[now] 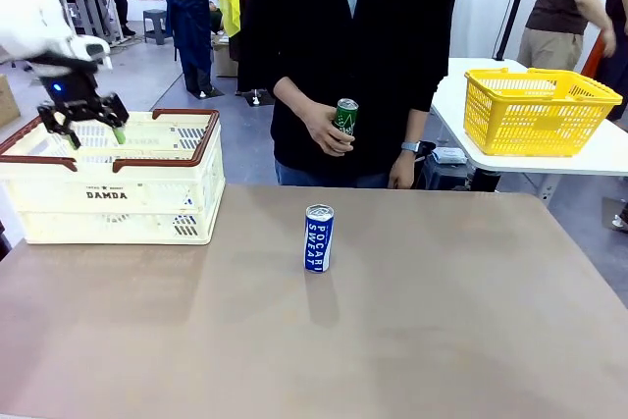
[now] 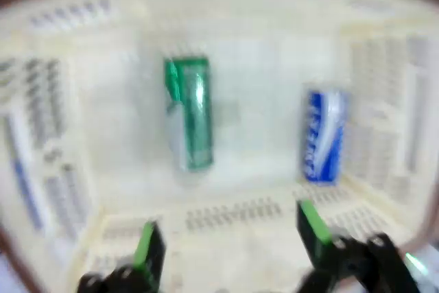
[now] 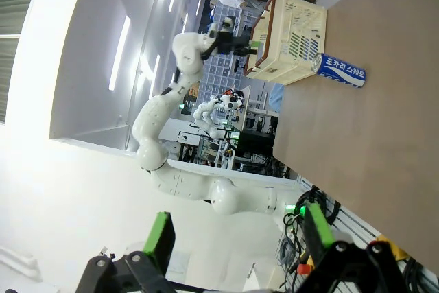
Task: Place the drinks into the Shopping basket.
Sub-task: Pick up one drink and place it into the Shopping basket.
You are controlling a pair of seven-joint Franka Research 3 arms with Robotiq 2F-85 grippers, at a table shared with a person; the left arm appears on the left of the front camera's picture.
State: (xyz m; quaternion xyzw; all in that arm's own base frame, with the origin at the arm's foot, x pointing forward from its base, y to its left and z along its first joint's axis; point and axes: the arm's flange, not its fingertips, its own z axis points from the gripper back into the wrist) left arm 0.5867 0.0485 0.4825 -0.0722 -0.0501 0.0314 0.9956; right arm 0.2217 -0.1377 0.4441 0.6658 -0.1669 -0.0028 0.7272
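The cream Shopping basket point(image 1: 147, 193) stands at the table's far left. My left gripper point(image 1: 95, 133) hangs open just above its rim, with nothing between its fingers. In the blurred left wrist view, the gripper point(image 2: 230, 238) looks down into the basket point(image 2: 62, 121). A green can point(image 2: 188, 114) and a blue can point(image 2: 322, 135) lie on its floor. Another blue "POCARI SWEAT" can point(image 1: 319, 237) stands upright mid-table; the right wrist view shows it as well point(image 3: 341, 70). The person's hand holds a green can point(image 1: 345, 117) at the far edge. My right gripper point(image 3: 239, 235) is open and empty, well off the table.
A yellow mesh basket point(image 1: 540, 110) sits on a separate white table at the back right. The person stands at the far side, behind the middle of the table. The brown tabletop point(image 1: 442, 321) lies bare around the standing can.
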